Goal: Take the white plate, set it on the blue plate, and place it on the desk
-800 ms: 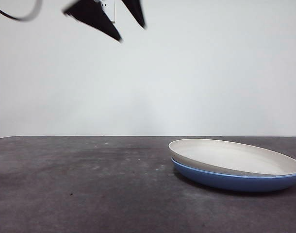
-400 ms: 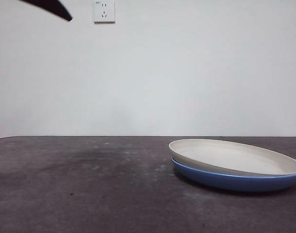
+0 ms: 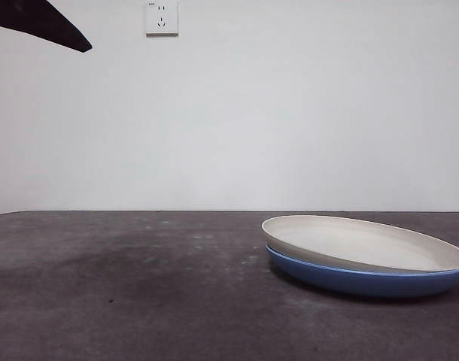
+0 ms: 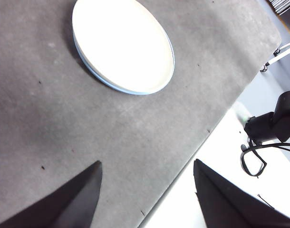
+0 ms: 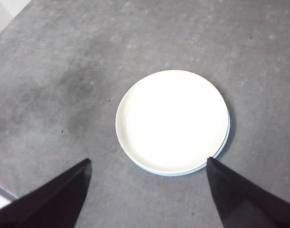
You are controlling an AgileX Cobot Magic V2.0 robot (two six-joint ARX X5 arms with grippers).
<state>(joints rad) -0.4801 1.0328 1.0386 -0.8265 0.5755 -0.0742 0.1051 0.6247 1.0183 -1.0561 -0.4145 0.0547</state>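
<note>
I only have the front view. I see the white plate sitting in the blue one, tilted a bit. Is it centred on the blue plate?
Observer: No. From the right wrist view, the white plate sits off-centre; a thin crescent of the blue plate shows along one side only.
Operator: Is either gripper touching the plates?
Observer: Neither. The right gripper hangs high over the stack, jaws wide apart, holding nothing.
Operator: And the left one?
Observer: The left gripper is open too, over the desk near its edge, well away from the plates.
</note>
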